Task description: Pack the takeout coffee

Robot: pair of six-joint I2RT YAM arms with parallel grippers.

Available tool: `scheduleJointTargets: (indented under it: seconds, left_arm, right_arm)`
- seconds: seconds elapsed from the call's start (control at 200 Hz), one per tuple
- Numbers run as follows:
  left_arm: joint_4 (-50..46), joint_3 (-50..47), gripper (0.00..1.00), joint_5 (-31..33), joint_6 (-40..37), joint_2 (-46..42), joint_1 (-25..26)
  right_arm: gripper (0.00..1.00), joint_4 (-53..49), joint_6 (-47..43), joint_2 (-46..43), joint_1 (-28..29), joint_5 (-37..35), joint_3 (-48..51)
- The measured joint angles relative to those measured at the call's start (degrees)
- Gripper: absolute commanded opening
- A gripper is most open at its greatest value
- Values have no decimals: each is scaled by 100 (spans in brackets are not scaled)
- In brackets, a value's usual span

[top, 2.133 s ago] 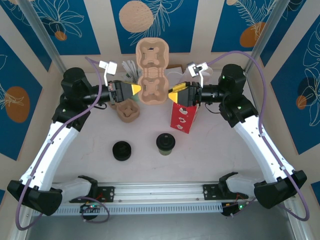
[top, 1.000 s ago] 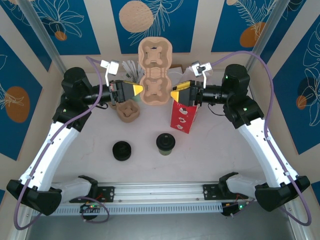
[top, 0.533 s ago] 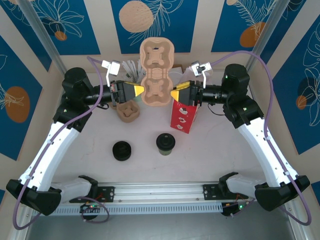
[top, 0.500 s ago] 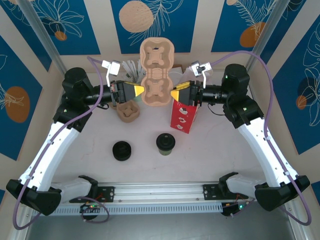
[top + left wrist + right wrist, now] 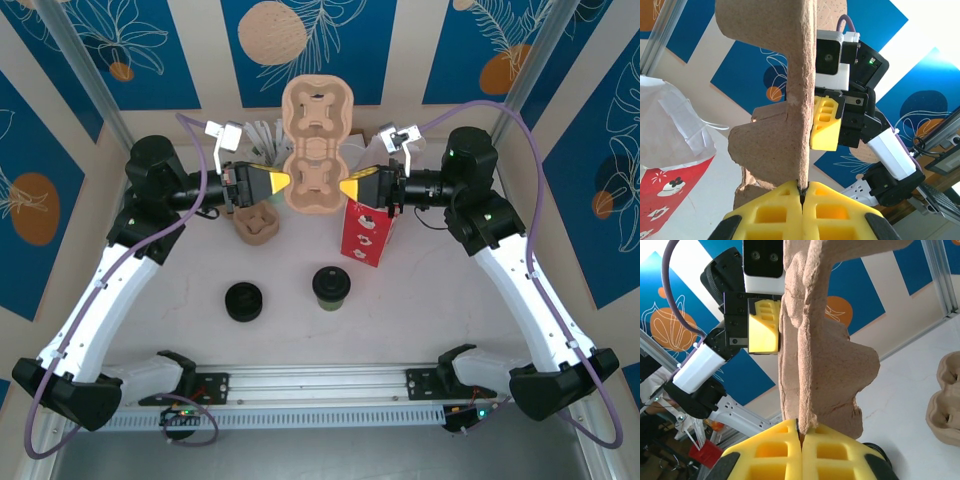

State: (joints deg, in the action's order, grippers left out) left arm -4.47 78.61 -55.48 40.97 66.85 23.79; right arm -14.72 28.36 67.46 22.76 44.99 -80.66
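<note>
The takeout coffee (image 5: pixel 331 285), a short dark cup under a round black lid, stands upright on the table (image 5: pixel 420 310), well below both pairs of fingers and nearer the arm bases, touched by neither; it sits lower than the right fingertips and a little to their left in the overhead view. The left gripper (image 5: pixel 286 181) and the right gripper (image 5: pixel 343 188) face each other across a tan pulp cup carrier (image 5: pixel 315 150) lifted off the table and seen nearly face-on from above. Each gripper has its yellow fingers pressed together on a side edge of the carrier below its narrow waist, the left from the left edge, the right from the right. From the left wrist the fingertips meet with only the thin pulp rim pinched between them, and the carrier rises edge-on straight out from them; the right wrist shows the same hold on the opposite rim, with the other gripper's yellow finger against the far side. Just under the right fingertips stands a red-and-white bag (image 5: pixel 367 232), upright, its white top close beneath that gripper. Below the left fingertips a second pulp carrier (image 5: pixel 258 223) lies on the table. A low stack of black lids (image 5: pixel 243 301) sits left of the coffee, apart from it.
</note>
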Motion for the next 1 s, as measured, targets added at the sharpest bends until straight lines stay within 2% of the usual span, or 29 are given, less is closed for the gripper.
scheduleJointTargets:
  seconds: [0.055,0.175,0.25,0.48,0.715,1.0]
  left_arm:
    - [-4,2,18,17,-22,0,0]
    - [-466,240,52,214,-485,61,35]
    - [-940,529,63,481,-907,107,70]
    - [-2297,1731,69,1360,-2889,461,546]
    - [-3093,2385,74,1808,-4931,1029,1010]
    - [-3821,2896,73,1998,-6358,1709,1209]
  right_arm:
    - [0,-9,0,0,0,-9,-2]
    - [0,-214,-2,0,-15,-149,-57]
    - [0,-492,-17,0,-44,-284,-173]
    - [0,-1838,-111,9,-105,-916,-826]
    - [0,-3309,-127,129,-103,-1185,-1355]
    - [0,-4498,-343,240,90,-1399,-1434]
